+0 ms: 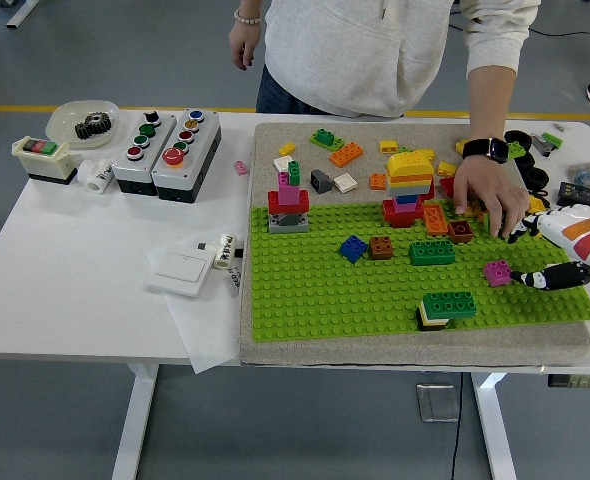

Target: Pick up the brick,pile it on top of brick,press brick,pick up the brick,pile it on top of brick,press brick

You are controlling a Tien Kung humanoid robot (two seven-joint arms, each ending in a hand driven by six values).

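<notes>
Head view, step in hand: first pick-up, not yet made; right hand [563,272] reaching in from the right edge, low over the green baseplate [325,290].
Head view, fingers: dark fingertips [535,277] pointing at the magenta brick [497,272], just beside it, apparently not touching; loosely extended, holding nothing.
Head view, left hand: not in view.
Head view, magenta brick: small square piece with studs up, sitting on the baseplate near its right side, slightly turned against the stud grid, so probably loose rather than pressed in.
Head view, likely target: green brick on a pale brick [447,306] near the front edge, close to the magenta one; a second green brick [432,252] further back. Which one is meant, cannot tell.
Head view, person: hand [488,195] with a watch resting among loose bricks at the far right of the mat, apart from the magenta brick.
Head view, next move, as a judgement: close thumb and fingers around the magenta brick's sides, lift straight up, then align studs over the chosen brick before pressing.
Head view, risk: nudging the small brick sideways instead of gripping it.
</notes>
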